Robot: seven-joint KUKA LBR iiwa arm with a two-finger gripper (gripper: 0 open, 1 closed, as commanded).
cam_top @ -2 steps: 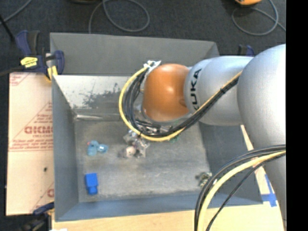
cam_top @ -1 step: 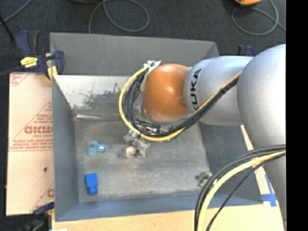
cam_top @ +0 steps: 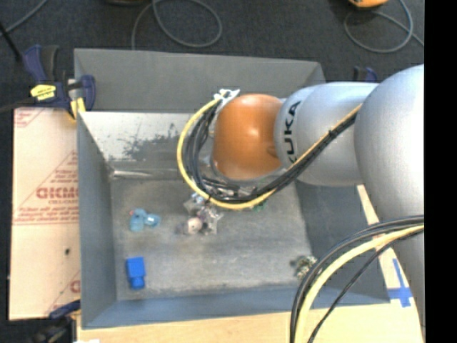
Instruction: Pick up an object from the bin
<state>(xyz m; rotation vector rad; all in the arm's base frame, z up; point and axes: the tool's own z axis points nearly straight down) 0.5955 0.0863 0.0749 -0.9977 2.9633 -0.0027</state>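
Pale roundish little piece (cam_top: 192,226) lies on the floor of the grey metal bin (cam_top: 235,263), right at the tip of the claw (cam_top: 202,216). It is either touching the claw or just beside it; we cannot tell which. We see the claw low over the bin floor, under the arm's orange cover (cam_top: 246,138), with yellow and black cables (cam_top: 187,148) looped round it. Whether the claw is spread or pressed together we cannot tell. Near the claw, toward the view's left, lies a light blue plastic lump (cam_top: 141,221). Farther left and closer to the front wall sits a darker blue block (cam_top: 135,272). Well to the claw's right, by the front corner, lies a small dark tangle (cam_top: 304,264).
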